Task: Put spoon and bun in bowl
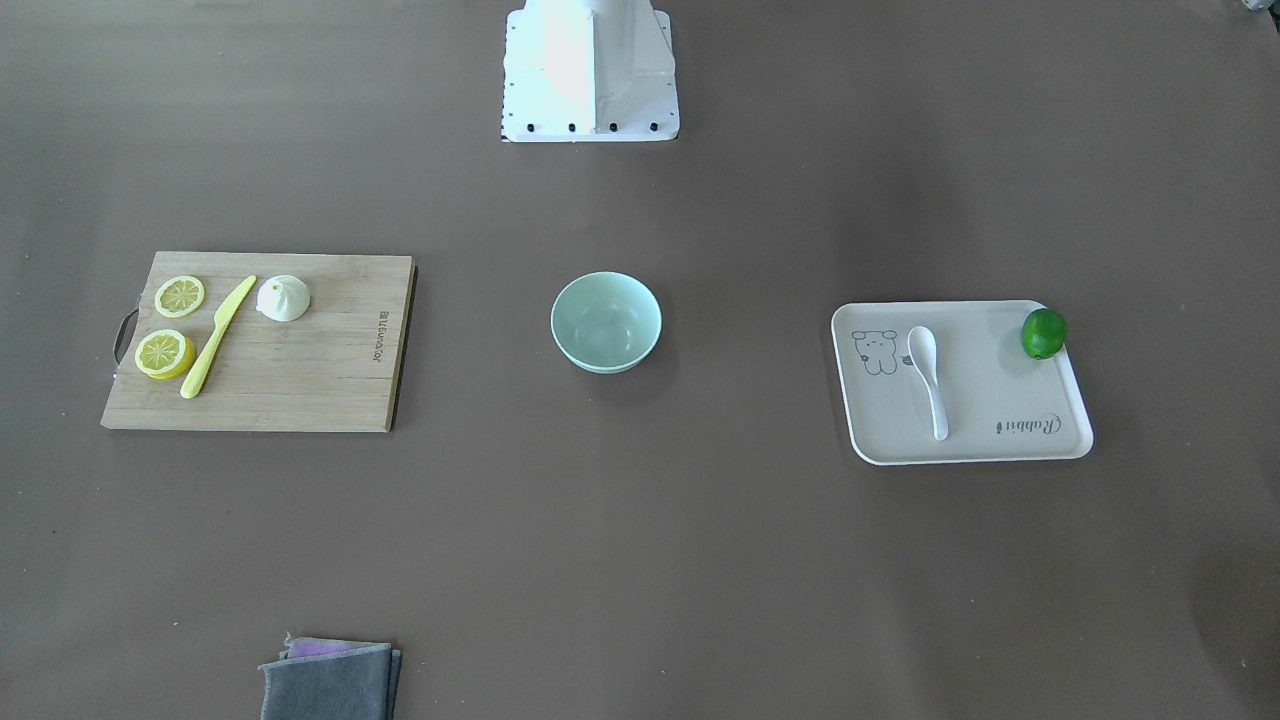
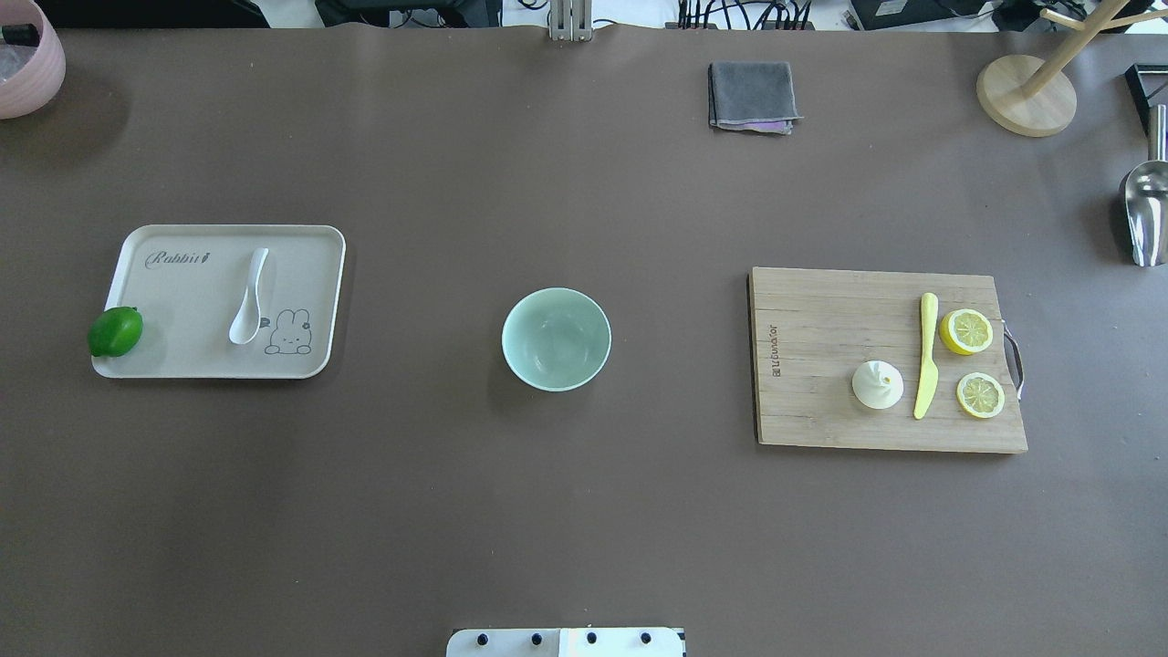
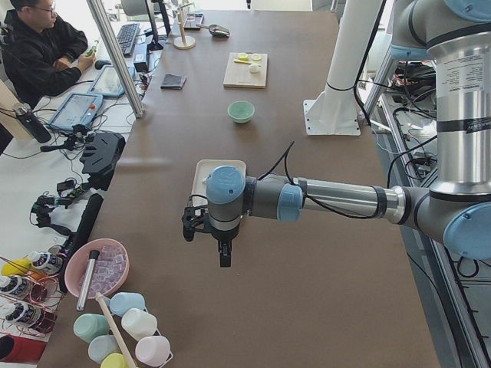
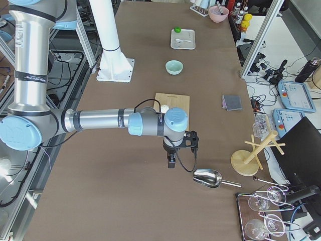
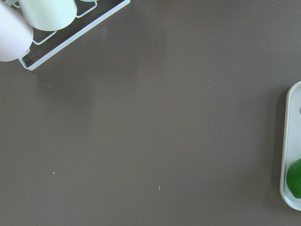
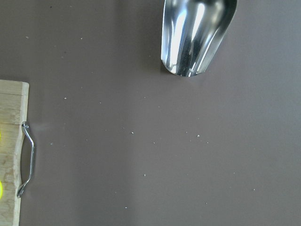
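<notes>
The white spoon (image 1: 928, 375) lies on the cream tray (image 1: 985, 405), on my left side of the table; it also shows in the overhead view (image 2: 249, 297). The white pleated bun (image 1: 283, 298) sits on the wooden cutting board (image 1: 300, 375), on my right side (image 2: 878, 384). The mint-green bowl (image 1: 606, 322) stands empty at the table's middle (image 2: 556, 338). My left gripper (image 3: 222, 259) hangs past the tray's outer end. My right gripper (image 4: 171, 163) hangs past the board's outer end. Both show only in the side views, so I cannot tell whether they are open or shut.
A green lime (image 2: 115, 331) sits on the tray's corner. Two lemon slices (image 2: 966, 330) and a yellow-green knife (image 2: 926, 356) lie on the board. A metal scoop (image 6: 195, 33) lies near my right gripper. A cup rack (image 5: 42, 19) stands near my left. A grey cloth (image 2: 751, 95) lies at the far edge.
</notes>
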Robot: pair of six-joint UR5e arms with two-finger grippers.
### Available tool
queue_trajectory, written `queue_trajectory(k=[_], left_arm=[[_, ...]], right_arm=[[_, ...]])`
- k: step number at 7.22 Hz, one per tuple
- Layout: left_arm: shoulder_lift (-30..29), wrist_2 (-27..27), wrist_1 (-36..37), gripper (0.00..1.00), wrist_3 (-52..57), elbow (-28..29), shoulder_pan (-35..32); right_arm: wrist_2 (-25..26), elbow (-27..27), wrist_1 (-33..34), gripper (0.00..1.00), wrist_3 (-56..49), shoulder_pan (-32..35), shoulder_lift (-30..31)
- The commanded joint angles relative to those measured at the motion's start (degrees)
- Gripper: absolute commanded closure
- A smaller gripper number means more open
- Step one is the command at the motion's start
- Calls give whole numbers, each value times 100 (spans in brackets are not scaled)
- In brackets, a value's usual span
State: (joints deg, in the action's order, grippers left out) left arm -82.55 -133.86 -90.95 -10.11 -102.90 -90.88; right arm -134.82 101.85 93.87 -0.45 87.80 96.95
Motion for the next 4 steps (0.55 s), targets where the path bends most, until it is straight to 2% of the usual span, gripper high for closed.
queue_trajectory(k=[1,4], left_arm=[[2,0,-2,2,0,-2,0],[2,-26,-11,2,0,-11,0]], right_arm=[[0,1,0,0,27,9,0],[0,1,0,0,45,0,-9]])
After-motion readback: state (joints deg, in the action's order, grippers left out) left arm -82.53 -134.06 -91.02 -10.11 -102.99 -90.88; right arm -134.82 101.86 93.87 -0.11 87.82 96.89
